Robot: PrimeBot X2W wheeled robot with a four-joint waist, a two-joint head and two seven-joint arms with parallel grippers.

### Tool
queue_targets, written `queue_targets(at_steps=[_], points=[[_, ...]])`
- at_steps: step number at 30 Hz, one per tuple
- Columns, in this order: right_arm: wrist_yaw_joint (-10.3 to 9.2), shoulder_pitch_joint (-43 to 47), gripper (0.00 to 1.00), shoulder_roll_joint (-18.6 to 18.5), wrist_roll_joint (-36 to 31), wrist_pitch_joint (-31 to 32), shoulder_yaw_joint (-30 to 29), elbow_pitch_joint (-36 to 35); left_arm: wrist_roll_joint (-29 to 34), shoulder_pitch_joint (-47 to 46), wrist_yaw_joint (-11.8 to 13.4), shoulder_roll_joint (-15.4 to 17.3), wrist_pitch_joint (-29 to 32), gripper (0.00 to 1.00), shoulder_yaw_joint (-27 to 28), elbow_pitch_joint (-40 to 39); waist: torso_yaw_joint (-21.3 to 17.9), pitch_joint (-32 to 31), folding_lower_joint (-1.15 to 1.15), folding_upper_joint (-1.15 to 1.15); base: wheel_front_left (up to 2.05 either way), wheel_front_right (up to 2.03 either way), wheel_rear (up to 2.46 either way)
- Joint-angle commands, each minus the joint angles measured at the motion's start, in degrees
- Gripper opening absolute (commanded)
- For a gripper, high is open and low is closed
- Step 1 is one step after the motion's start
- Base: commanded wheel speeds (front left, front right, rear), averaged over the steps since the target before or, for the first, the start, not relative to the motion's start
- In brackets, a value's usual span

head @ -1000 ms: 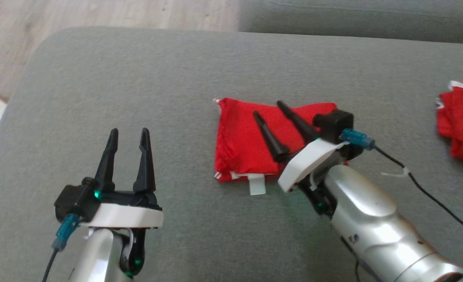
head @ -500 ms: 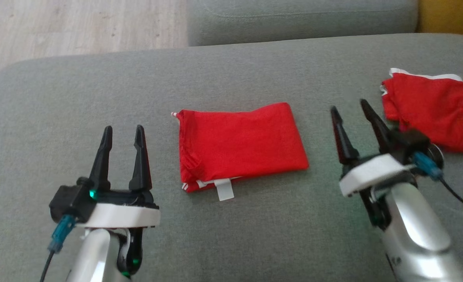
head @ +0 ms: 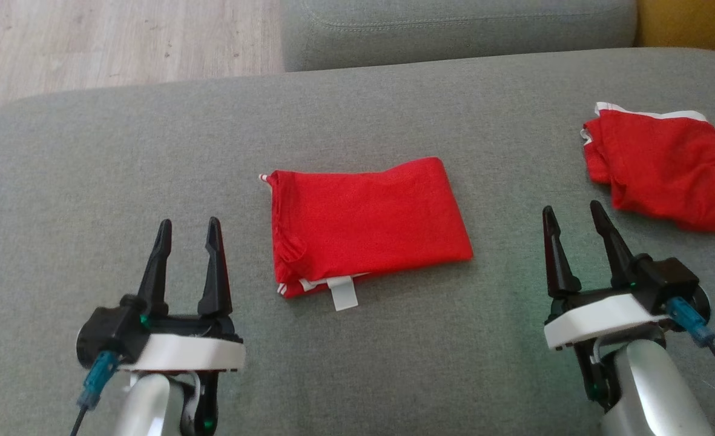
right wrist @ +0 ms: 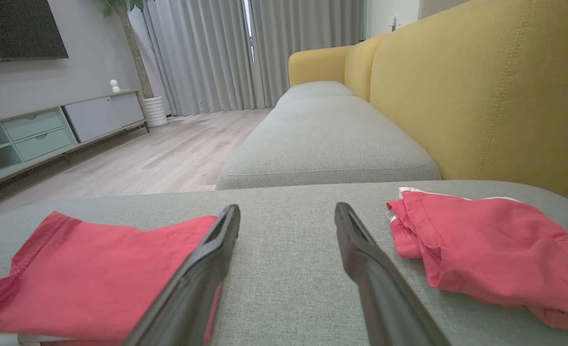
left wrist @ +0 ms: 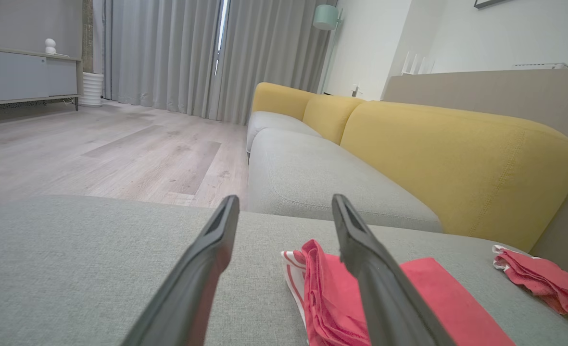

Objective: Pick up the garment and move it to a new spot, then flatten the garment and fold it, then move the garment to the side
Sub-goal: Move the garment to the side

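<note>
- My left claw (head: 189, 222) and right claw (head: 571, 208) stood with fingers apart, holding nothing, one on either side of the folded red garment (head: 366, 227), clear of it.
- The garment lay flat on the grey cushion (head: 151, 151), with a white tag (head: 343, 293) at its near edge. I judged the folding done and the move aside not yet made.
- A rumpled red cloth (head: 660, 163) right of the garment was cut off at the view's edge, and I could not tell what kind it was.

Soft, even daylight fills the room, brightest at the curtains (left wrist: 168, 53) far beyond the folded red garment (head: 363, 227). The garment casts only a thin, faint shadow along its near edge. The head view is slightly soft and grainy. The wrist views are sharper, though the fingers (left wrist: 192, 288) of the left tool (left wrist: 284, 199) blur close to the lens.
</note>
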Motion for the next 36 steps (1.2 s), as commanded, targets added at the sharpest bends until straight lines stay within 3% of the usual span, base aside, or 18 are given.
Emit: queue_targets(at_steps=[1,8,14,22,26,31,32,33,34,36], points=[[-0.05,-1.5,1.00,0.2,0.4,-0.6,1.5,-2.2,0.3,-1.2,0.2,0.2,-0.3,1.00,1.8,-1.8,0.2,0.1,0.00,0.00,0.00,0.00,0.00],[-0.05,-3.1,1.00,0.2,-0.4,0.1,2.0,-2.0,0.3,-2.4,0.0,0.2,-0.3,1.00,0.9,-1.7,1.5,1.7,0.00,0.00,0.00,0.00,0.00],[-0.05,-6.8,1.00,0.2,1.5,4.9,5.3,1.0,0.0,-4.2,-0.1,0.2,-0.3,1.00,-0.2,-2.1,3.8,4.7,0.00,0.00,0.00,0.00,0.00],[-0.05,-12.3,1.00,0.2,4.1,10.7,7.3,10.5,-0.6,-6.1,-0.2,0.2,-0.3,1.00,-2.0,-1.8,7.4,7.8,0.00,0.00,0.00,0.00,0.00],[-0.05,-14.3,1.00,0.2,9.2,13.5,10.1,15.8,-0.9,-7.0,-0.1,0.2,-0.3,1.00,-2.8,-1.8,8.8,8.8,0.00,0.00,0.00,0.00,0.00],[-0.05,-16.8,1.00,0.2,9.6,14.2,12.1,21.9,-1.1,-7.7,0.2,0.2,-0.3,1.00,-3.5,-1.8,9.7,9.3,0.00,0.00,0.00,0.00,0.00],[-0.05,-17.3,0.84,0.2,9.7,13.9,12.6,22.8,-1.1,-7.7,0.3,0.2,-0.3,1.00,-3.5,-1.8,9.8,9.3,0.00,0.00,0.00,0.00,0.00],[-0.05,-17.7,0.34,0.2,9.6,13.4,13.0,23.4,-1.1,-7.7,0.4,0.2,-0.3,1.00,-3.5,-1.8,9.7,9.3,0.00,0.00,0.00,0.00,0.00],[-0.05,-18.2,0.00,0.2,9.3,12.6,13.5,23.9,-1.0,-7.7,0.4,0.2,-0.3,1.00,-3.5,-1.8,9.4,9.3,0.00,0.00,0.00,0.00,0.00],[-0.05,-19.3,0.00,0.2,8.1,10.6,14.1,24.7,-0.9,-7.7,0.4,0.2,-0.3,1.00,-3.6,-1.7,8.8,8.9,0.00,0.00,0.00,0.00,0.00]])
